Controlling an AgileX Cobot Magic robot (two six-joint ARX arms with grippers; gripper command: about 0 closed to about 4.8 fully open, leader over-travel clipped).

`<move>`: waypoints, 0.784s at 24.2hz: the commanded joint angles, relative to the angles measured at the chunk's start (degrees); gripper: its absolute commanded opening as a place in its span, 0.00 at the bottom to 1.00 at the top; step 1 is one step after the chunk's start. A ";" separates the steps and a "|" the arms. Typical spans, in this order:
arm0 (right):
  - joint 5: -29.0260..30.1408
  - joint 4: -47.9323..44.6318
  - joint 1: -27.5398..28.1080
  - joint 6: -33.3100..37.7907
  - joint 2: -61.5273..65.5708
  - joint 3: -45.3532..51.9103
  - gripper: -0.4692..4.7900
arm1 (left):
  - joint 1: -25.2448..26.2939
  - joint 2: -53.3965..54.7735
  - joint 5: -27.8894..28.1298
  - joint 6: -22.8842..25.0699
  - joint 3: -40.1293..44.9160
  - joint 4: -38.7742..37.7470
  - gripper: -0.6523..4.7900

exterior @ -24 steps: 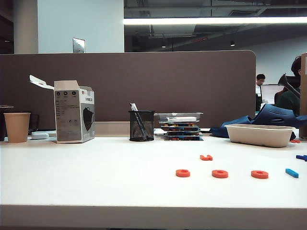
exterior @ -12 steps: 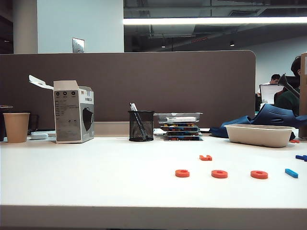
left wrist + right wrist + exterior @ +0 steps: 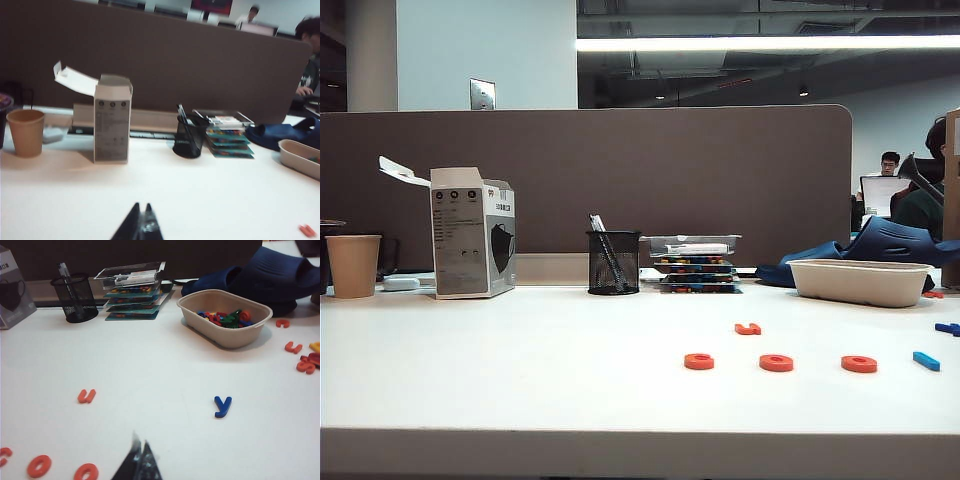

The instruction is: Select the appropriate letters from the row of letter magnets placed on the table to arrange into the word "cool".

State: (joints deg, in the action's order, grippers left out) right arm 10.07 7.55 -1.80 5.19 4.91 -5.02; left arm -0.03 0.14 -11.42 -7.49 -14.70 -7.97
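Observation:
Three orange-red ring letters (image 3: 699, 361) (image 3: 776, 363) (image 3: 858, 364) lie in a line on the white table (image 3: 520, 350), with a bright-blue bar (image 3: 926, 360) at the line's right end. The exterior view shows neither gripper. In the right wrist view my right gripper (image 3: 140, 445) is nearly shut, hovering just beyond the orange c (image 3: 4, 456) and two o's (image 3: 39, 466) (image 3: 86, 472); the blue bar is hidden there. My left gripper (image 3: 141, 207) is shut and empty over bare table, far from one orange letter (image 3: 307, 230).
An orange hook-shaped letter (image 3: 748, 328) and a darker blue piece (image 3: 948, 327) lie behind the line. A beige bowl (image 3: 225, 335) holds several letters, with loose ones beside it (image 3: 300, 360). Paper cup (image 3: 353, 265), white box (image 3: 472, 232), mesh pen holder (image 3: 614, 262) and card stack (image 3: 697, 265) line the back.
None of the letters has moved, and no gripper enters the exterior view. Only a person behind the partition has shifted.

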 commanded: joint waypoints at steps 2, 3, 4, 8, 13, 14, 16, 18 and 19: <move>-1.22 -9.33 -0.02 -3.13 0.02 4.35 0.08 | 0.07 0.00 -0.28 1.70 9.40 13.68 0.11; -1.22 -9.64 0.00 -4.11 0.02 4.98 0.08 | 0.07 -0.02 -0.26 1.51 11.08 14.91 0.11; -1.53 -8.72 0.00 -5.57 0.09 5.07 0.08 | 0.09 -0.02 -0.28 1.46 13.09 16.44 0.11; -4.22 -8.13 0.07 -7.41 0.09 5.07 0.08 | 0.09 -0.02 0.22 3.50 14.27 16.20 0.11; -3.98 -6.29 0.09 -7.13 0.02 5.05 0.08 | 0.09 -0.02 -0.17 2.58 14.27 15.37 0.11; -3.96 -6.27 0.11 -7.13 0.02 5.05 0.08 | 0.09 -0.02 -0.17 2.58 14.27 15.30 0.11; -3.96 -6.27 0.11 -7.13 0.02 5.05 0.08 | 0.09 -0.02 -0.17 2.58 14.27 15.28 0.11; -3.96 -6.27 0.11 -7.13 0.02 5.05 0.08 | 0.09 -0.02 -0.20 2.58 14.27 15.30 0.11; -3.96 -6.27 0.11 -7.13 0.02 5.05 0.08 | 0.09 -0.02 -0.20 2.58 14.27 15.30 0.11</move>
State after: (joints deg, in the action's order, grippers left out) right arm 6.22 2.00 -1.65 -1.87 4.91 -0.30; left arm -0.05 0.12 -11.38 -4.75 -0.12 6.63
